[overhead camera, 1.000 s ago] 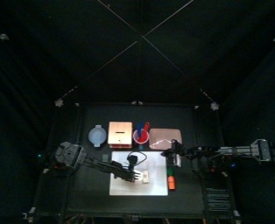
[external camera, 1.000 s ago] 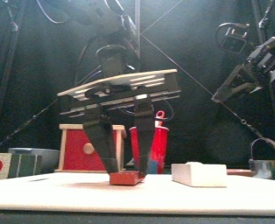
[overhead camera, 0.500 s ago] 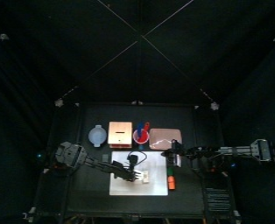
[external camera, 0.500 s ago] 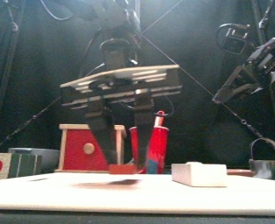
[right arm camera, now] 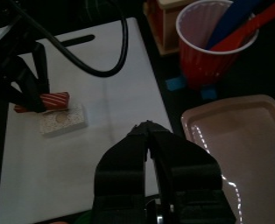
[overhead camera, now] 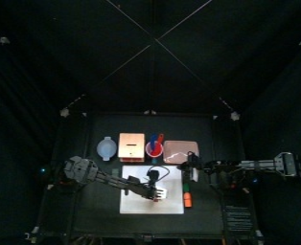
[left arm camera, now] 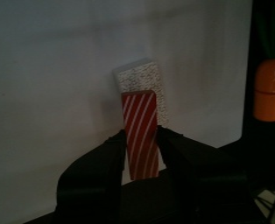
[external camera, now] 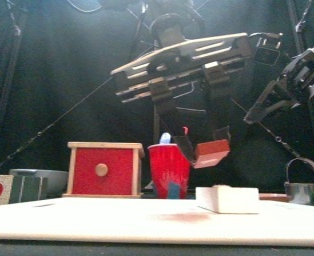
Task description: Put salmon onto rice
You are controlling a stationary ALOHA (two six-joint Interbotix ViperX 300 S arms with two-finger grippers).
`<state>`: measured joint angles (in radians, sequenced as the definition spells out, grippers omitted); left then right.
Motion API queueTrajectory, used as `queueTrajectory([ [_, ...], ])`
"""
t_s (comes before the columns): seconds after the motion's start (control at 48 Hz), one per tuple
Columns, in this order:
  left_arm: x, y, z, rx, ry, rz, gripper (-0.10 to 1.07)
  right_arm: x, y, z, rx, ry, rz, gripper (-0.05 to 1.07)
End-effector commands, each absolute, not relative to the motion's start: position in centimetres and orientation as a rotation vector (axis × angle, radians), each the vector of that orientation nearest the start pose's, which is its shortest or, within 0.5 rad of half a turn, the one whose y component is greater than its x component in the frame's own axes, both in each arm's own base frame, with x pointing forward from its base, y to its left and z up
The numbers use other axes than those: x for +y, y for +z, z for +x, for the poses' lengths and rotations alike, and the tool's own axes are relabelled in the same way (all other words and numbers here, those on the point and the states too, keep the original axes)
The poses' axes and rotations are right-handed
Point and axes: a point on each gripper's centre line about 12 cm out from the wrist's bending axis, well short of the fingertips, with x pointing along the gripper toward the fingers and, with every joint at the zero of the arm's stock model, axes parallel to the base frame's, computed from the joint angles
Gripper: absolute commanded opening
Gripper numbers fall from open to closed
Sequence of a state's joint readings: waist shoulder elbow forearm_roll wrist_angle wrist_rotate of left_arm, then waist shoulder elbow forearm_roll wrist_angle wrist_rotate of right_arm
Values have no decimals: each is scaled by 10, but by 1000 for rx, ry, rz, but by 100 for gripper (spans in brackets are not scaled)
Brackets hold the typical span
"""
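Note:
My left gripper point(external camera: 200, 150) is shut on the salmon point(external camera: 211, 156), a pinkish-red striped slice, and holds it tilted in the air. The slice hangs just above the rice point(external camera: 227, 198), a small white lump on the white board point(external camera: 80, 222). In the left wrist view the salmon point(left arm camera: 140, 118) stands between the jaws with the rice point(left arm camera: 140, 76) right beyond its tip. The right wrist view shows the salmon point(right arm camera: 56, 101) over the rice point(right arm camera: 60, 121). My right gripper point(right arm camera: 144, 131) hovers shut beside the board, off to the right, holding nothing.
An orange oblong piece point(left arm camera: 271, 87) lies on the table just right of the board. Behind the board stand a red box point(external camera: 100, 170), a red cup point(right arm camera: 210, 44) with utensils and a pinkish tray point(right arm camera: 239, 140). A small bowl point(overhead camera: 105, 148) sits at the back left.
The left gripper has lifted the salmon off the board and carried it rightwards, to just above the rice. The right arm has stayed put.

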<state>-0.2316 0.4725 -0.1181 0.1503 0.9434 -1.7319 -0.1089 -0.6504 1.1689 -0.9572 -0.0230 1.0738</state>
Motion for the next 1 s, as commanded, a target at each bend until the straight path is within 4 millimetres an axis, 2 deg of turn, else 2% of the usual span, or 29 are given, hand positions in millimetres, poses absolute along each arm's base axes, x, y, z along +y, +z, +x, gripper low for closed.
queueTrajectory([
  [0.0,-100,167,507,960,892,-1211,70,-25,198,229,497,-133,146,36],
  [0.25,-97,155,518,959,916,-1222,70,-26,198,227,502,-149,144,36],
  [0.479,-93,146,516,985,961,-1211,70,-26,197,224,499,-150,151,36],
  [0.667,-90,154,514,981,971,-1199,70,-26,198,223,492,-150,155,36],
  [0.979,-86,140,512,1001,1004,-1158,70,-24,198,222,491,-146,159,36],
])
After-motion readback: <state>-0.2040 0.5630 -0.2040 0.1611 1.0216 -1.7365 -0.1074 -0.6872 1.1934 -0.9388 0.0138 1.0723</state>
